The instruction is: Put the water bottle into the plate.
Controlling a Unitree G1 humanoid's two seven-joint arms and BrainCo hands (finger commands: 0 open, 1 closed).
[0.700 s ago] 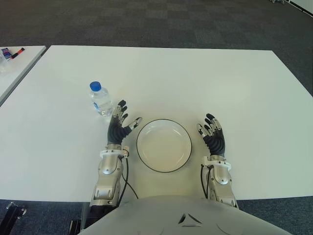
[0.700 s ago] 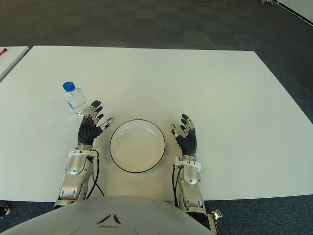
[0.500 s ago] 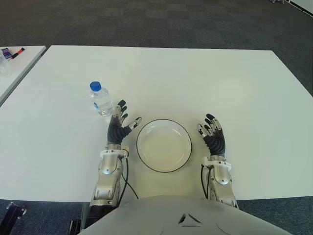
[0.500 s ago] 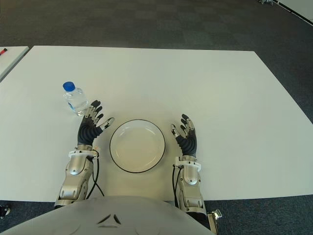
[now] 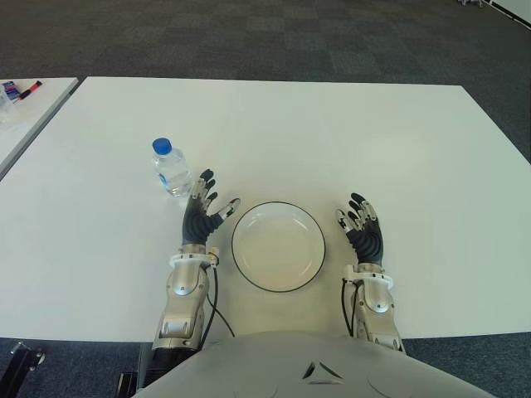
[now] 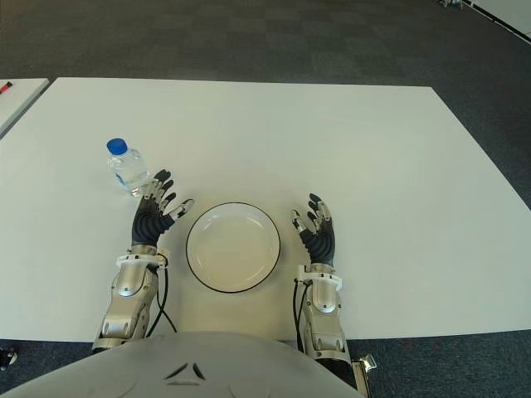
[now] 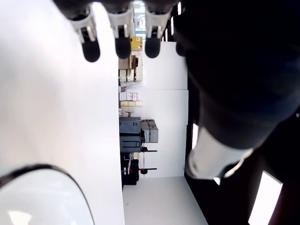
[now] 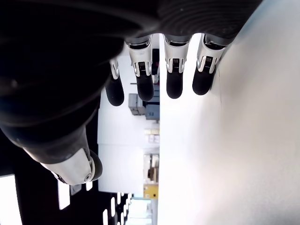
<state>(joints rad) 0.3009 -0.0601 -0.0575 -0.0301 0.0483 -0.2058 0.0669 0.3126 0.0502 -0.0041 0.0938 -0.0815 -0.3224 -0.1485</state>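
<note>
A small clear water bottle (image 5: 170, 168) with a blue cap stands upright on the white table (image 5: 332, 133), left of centre. A white plate (image 5: 278, 245) with a dark rim lies near the table's front edge and holds nothing. My left hand (image 5: 203, 209) is open, fingers spread, between the bottle and the plate, just short of the bottle and not touching it. In the left wrist view the plate's rim (image 7: 56, 173) shows by the hand. My right hand (image 5: 358, 222) is open to the right of the plate, fingers straight (image 8: 173, 70).
A second white table (image 5: 25, 108) stands at the far left with markers (image 5: 21, 88) on it. Dark carpet (image 5: 249, 37) lies beyond the table's far edge. Bare tabletop spreads behind and to the right of the plate.
</note>
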